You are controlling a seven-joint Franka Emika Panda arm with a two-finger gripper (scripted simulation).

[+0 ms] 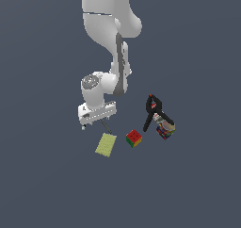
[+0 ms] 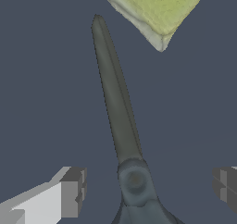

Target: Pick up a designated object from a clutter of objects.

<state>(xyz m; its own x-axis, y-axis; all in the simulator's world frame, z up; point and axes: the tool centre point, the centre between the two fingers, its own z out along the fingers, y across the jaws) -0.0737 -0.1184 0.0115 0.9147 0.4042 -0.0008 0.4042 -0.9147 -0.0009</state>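
The scissors (image 2: 121, 112) lie flat on the floor, a thin grey blade running out from a round pivot. Their handles are hidden under the hand. My gripper (image 2: 149, 187) is open and low over them, with one finger (image 2: 71, 190) on each side of the pivot and wide gaps to both. In the exterior view the gripper (image 1: 96, 121) hangs close to the floor, and the blade of the scissors (image 1: 106, 126) pokes out from under it toward a flat yellow-green rectangle (image 1: 106, 144).
The yellow-green rectangle (image 2: 159, 8) lies just beyond the blade tip. To the exterior view's right sit a red-green-yellow cube (image 1: 134, 138), a black clamp with red tips (image 1: 153, 111) and a colourful small container (image 1: 165, 128).
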